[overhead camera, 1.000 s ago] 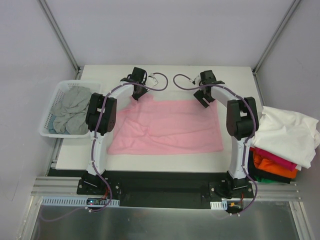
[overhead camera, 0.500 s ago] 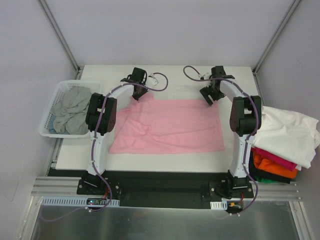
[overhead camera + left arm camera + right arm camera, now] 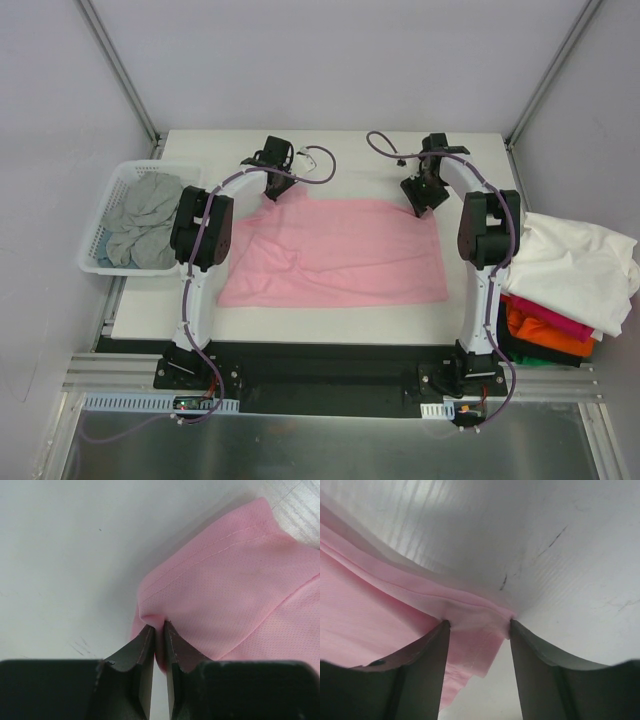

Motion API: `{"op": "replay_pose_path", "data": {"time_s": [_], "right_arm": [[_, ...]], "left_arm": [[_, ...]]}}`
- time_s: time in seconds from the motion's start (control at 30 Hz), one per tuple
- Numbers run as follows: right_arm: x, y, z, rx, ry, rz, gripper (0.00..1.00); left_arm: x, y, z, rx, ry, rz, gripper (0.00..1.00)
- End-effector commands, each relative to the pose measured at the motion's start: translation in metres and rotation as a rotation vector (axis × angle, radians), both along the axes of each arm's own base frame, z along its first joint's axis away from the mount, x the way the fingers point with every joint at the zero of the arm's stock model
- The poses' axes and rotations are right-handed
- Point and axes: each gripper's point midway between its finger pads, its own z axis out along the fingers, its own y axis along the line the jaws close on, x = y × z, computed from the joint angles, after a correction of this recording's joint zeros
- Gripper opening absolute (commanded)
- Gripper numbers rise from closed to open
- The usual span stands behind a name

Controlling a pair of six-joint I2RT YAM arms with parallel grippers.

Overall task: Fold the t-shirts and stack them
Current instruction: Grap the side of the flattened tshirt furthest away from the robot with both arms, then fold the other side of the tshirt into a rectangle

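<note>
A light pink t-shirt [image 3: 340, 255] lies spread on the white table [image 3: 330, 150]. My left gripper [image 3: 272, 195] is shut on its far left corner; in the left wrist view the fingers [image 3: 159, 627] pinch a fold of the pink cloth [image 3: 235, 580]. My right gripper [image 3: 423, 205] is at the far right corner. In the right wrist view it [image 3: 477, 625] is open, with its jaws standing either side of the pink hem [image 3: 370, 610], the corner lying between them.
A white lattice basket [image 3: 100, 265] at the left holds a grey shirt [image 3: 140, 220]. At the right edge a pile has a white shirt [image 3: 570, 265] over magenta [image 3: 550, 315] and orange [image 3: 545, 335] ones. The arms' cables loop over the far table.
My right gripper moved right and then toward the shirt's far right corner, now straddling it. My left gripper stayed shut on the far left corner.
</note>
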Motion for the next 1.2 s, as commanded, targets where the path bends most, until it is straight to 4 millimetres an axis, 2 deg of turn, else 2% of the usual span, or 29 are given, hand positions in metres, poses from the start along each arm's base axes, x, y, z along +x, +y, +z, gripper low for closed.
{"op": "replay_pose_path", "data": {"time_s": [0.0, 0.13, 0.3, 0.4, 0.43, 0.5, 0.57, 0.6, 0.63, 0.77, 0.9, 1.0, 1.17], "right_arm": [[-0.014, 0.008, 0.0, 0.057, 0.071, -0.001, 0.51], [-0.015, 0.006, 0.0, 0.051, 0.07, -0.003, 0.38], [-0.015, 0.006, 0.002, 0.052, 0.068, 0.001, 0.26], [-0.015, 0.005, 0.002, 0.047, 0.066, -0.002, 0.15], [-0.017, 0.006, 0.003, 0.048, 0.068, -0.002, 0.07], [-0.016, 0.005, 0.003, 0.048, 0.065, -0.006, 0.01], [-0.016, 0.004, 0.005, 0.042, 0.057, -0.01, 0.01], [-0.015, 0.004, 0.006, 0.04, 0.053, -0.01, 0.01], [-0.015, 0.003, 0.007, 0.038, 0.047, -0.014, 0.01], [-0.014, 0.005, 0.019, 0.045, 0.013, -0.017, 0.01], [-0.013, 0.006, 0.033, 0.043, -0.02, -0.014, 0.01], [-0.016, 0.009, 0.037, 0.047, -0.022, -0.008, 0.01], [-0.021, 0.008, 0.045, 0.036, -0.035, -0.002, 0.01]], "left_arm": [[-0.024, 0.007, -0.015, 0.012, 0.088, -0.014, 0.13], [-0.025, 0.008, -0.017, 0.014, 0.093, -0.011, 0.12], [-0.029, 0.004, -0.022, -0.006, 0.111, -0.016, 0.11], [-0.029, 0.004, -0.022, -0.006, 0.111, -0.016, 0.1], [-0.03, 0.004, -0.021, -0.007, 0.112, -0.014, 0.1], [-0.03, 0.005, -0.018, -0.004, 0.107, -0.013, 0.08], [-0.029, 0.005, -0.016, -0.006, 0.101, -0.007, 0.07], [-0.028, 0.005, -0.01, -0.006, 0.09, -0.005, 0.01], [-0.028, 0.005, -0.007, -0.009, 0.085, 0.002, 0.0], [-0.023, 0.001, 0.015, -0.034, 0.043, 0.015, 0.0], [-0.016, 0.0, 0.046, -0.038, -0.026, 0.03, 0.0], [-0.011, 0.0, 0.067, -0.046, -0.071, 0.039, 0.0], [-0.017, 0.001, 0.081, -0.03, -0.095, 0.041, 0.0]]}}
